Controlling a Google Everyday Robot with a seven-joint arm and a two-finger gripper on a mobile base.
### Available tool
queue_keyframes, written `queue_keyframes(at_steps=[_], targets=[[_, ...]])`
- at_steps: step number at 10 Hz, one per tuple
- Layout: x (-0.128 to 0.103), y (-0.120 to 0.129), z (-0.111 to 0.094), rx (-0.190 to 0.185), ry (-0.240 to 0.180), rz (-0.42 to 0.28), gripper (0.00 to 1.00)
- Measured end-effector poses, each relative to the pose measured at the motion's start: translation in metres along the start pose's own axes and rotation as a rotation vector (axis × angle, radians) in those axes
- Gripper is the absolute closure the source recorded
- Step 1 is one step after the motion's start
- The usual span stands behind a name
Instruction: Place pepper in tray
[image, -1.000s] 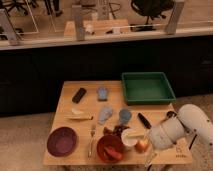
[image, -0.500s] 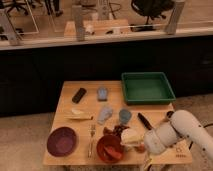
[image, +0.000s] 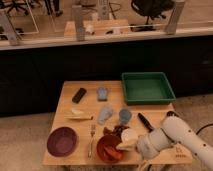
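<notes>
Beyond a glass partition (image: 100, 22) and a dark low wall, office chairs stand in the background; up front, a wooden worktop (image: 70, 104) crowded with kitchenware fills the scene. We see the robot's white arm (image: 175, 137) reaching in from the lower right, across the front of the worktop (its bulk hides part of the right side). Its tool (image: 125, 143) hangs low over the right rim of a reddish-brown bowl (image: 102, 147) at the front edge. We read the tool as released, jaws spread and grasping nothing.

The pepper (image: 113, 153), small, glossy and red-orange, lies inside that bowl, just beside the tool; we cannot tell whether the two touch. The green tray (image: 147, 87), rectangular with raised sides, sits at the back right corner of the worktop, well apart from the bowl.

A round purple plate (image: 62, 141) rests at the front left, with a fork (image: 92, 137) between it and the bowl. A bluish cup (image: 125, 116) stands just behind the bowl, and a slim black object (image: 145, 121) lies to its right, near the arm. Farther back we note a pale yellow item (image: 79, 115) at the left and a black rectangular object (image: 79, 95) near the back left. A grey-blue item (image: 102, 93) sits at the back, with a second grey-blue item (image: 105, 114) in front of it.
</notes>
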Motion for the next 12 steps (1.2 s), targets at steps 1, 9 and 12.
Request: queue_keyframes(at_steps=[1, 9, 12], targets=[[0.002, 0.000, 0.003, 0.002, 0.002, 0.005, 0.20], [0.008, -0.006, 0.027, -0.009, -0.018, 0.024, 0.20], [0.007, -0.007, 0.031, -0.011, -0.024, 0.033, 0.42]])
